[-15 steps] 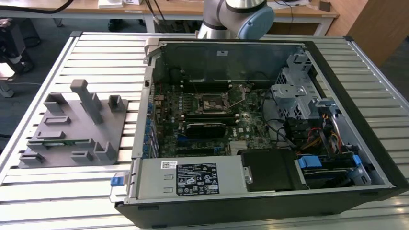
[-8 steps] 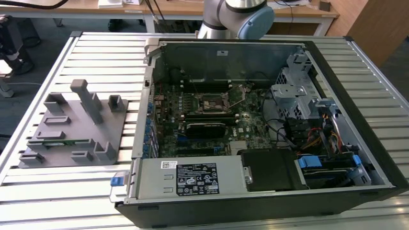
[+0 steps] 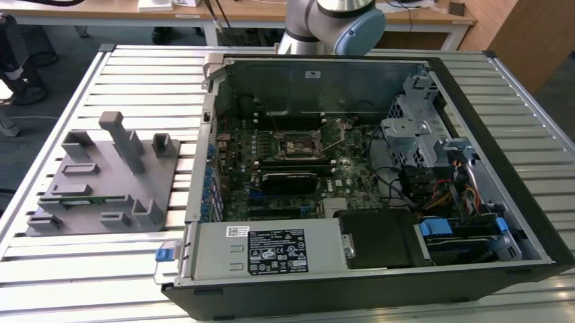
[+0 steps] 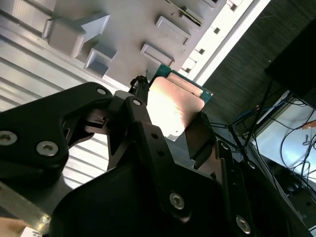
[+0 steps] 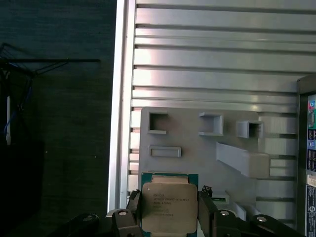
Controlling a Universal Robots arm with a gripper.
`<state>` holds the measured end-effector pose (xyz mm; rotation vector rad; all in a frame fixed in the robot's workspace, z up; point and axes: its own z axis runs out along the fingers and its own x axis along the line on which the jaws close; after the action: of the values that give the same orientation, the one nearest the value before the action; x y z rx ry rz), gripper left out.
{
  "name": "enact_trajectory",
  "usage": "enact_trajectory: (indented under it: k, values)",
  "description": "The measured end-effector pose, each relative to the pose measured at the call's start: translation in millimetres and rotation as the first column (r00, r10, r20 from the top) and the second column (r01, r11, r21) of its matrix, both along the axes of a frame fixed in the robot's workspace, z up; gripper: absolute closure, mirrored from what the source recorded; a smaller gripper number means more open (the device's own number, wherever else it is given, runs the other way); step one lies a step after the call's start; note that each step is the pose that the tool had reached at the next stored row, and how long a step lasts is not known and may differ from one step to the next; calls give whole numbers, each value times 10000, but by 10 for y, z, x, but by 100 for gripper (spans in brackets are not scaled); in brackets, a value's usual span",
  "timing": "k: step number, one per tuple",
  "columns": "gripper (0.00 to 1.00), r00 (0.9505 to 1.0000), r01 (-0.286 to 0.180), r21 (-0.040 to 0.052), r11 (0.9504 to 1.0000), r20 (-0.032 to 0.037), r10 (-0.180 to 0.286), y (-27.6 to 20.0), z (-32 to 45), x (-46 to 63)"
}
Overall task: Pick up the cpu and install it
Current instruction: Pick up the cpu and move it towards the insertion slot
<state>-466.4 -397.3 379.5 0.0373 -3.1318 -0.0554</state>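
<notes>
The cpu (image 5: 167, 207), a flat square chip with a shiny silver top and a thin green rim, sits between my gripper's (image 5: 169, 213) two black fingers (image 5: 133, 207), which are shut on its opposite edges. The second wrist view has the cpu (image 4: 174, 104) catching bright light, clamped in the gripper (image 4: 170, 118). It hangs in the air above the grey fixture plate (image 5: 197, 148). The dark square socket (image 3: 301, 142) lies in the middle of the motherboard inside the open computer case (image 3: 503, 202). The arm's base (image 3: 328, 27) stands behind the case.
The grey fixture plate (image 3: 99, 175) with raised blocks lies on the slatted metal table (image 3: 126, 276), on the exterior view's left of the case. A green memory stick (image 3: 81, 199) rests in it. Drive cages and cables (image 3: 431, 168) crowd the case's right side.
</notes>
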Motion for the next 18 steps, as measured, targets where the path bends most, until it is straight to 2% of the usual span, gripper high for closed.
enact_trajectory:
  k: [18]
  values:
    - [46,10000,0,0,10000,5,0,6,201,0]
